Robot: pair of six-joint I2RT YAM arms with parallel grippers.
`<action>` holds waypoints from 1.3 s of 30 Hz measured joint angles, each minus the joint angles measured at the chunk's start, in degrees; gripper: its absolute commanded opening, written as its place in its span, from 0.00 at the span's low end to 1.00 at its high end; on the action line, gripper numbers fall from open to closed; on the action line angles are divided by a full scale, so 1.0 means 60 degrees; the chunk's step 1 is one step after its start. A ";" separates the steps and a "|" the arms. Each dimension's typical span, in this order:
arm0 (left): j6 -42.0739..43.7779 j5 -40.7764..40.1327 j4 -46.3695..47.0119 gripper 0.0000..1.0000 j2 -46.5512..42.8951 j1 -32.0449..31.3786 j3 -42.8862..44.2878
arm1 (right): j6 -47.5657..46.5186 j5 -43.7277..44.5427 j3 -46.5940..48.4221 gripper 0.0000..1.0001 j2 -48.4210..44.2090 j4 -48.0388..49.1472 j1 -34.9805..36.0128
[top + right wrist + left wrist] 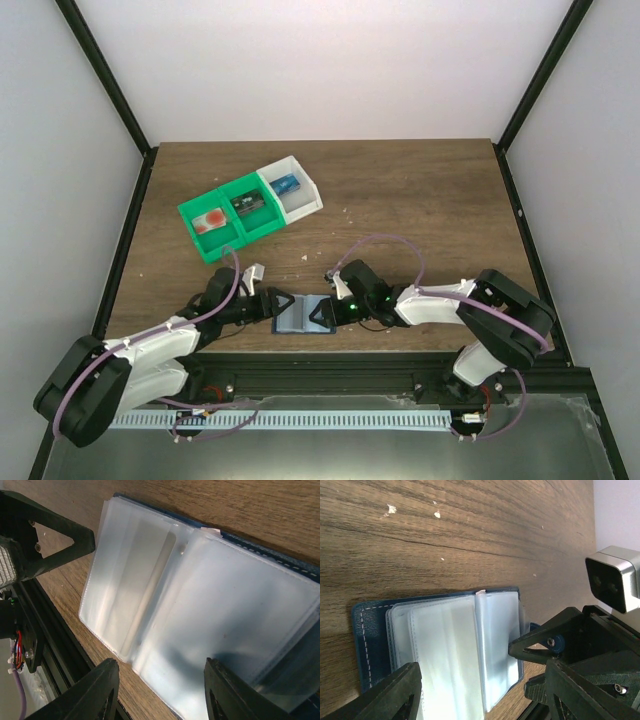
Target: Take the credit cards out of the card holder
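Card holder (298,318) lies open and flat on the table (430,200), close to the near edge and between the two arms. Its clear plastic sleeves (200,605) face up, fanned over the dark blue cover (370,635). White stitching runs along the cover's edge.

Left gripper (270,306) sits at the holder's left side. Its jaws stand wide apart and straddle the sleeves. One finger (395,695) overlaps the outer sleeve edge. Nothing is clamped between the jaws.

Right gripper (324,314) sits at the holder's right side, facing the left gripper. Its jaws stand partly open above the sleeves, with the sleeve edge lying between the fingers (95,690). Contact with the sleeves cannot be determined.

Green tray (228,246) and white tray (312,200) stand side by side at the far left of the table, well apart from the holder. Each contains small flat items.
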 measured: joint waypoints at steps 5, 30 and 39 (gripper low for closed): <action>-0.0127 0.0047 0.0211 0.69 0.0007 0.0000 -0.0025 | 0.0000 0.0004 -0.0018 0.48 0.0000 0.0029 0.0000; -0.0503 -0.0022 0.0430 0.69 0.0204 -0.0018 -0.0189 | 0.0004 0.0029 -0.0044 0.46 0.0000 0.0058 -0.0004; -0.0568 -0.0047 0.0404 0.69 0.0204 -0.0018 -0.0189 | 0.0004 0.0029 -0.0047 0.46 0.0004 0.0069 -0.0004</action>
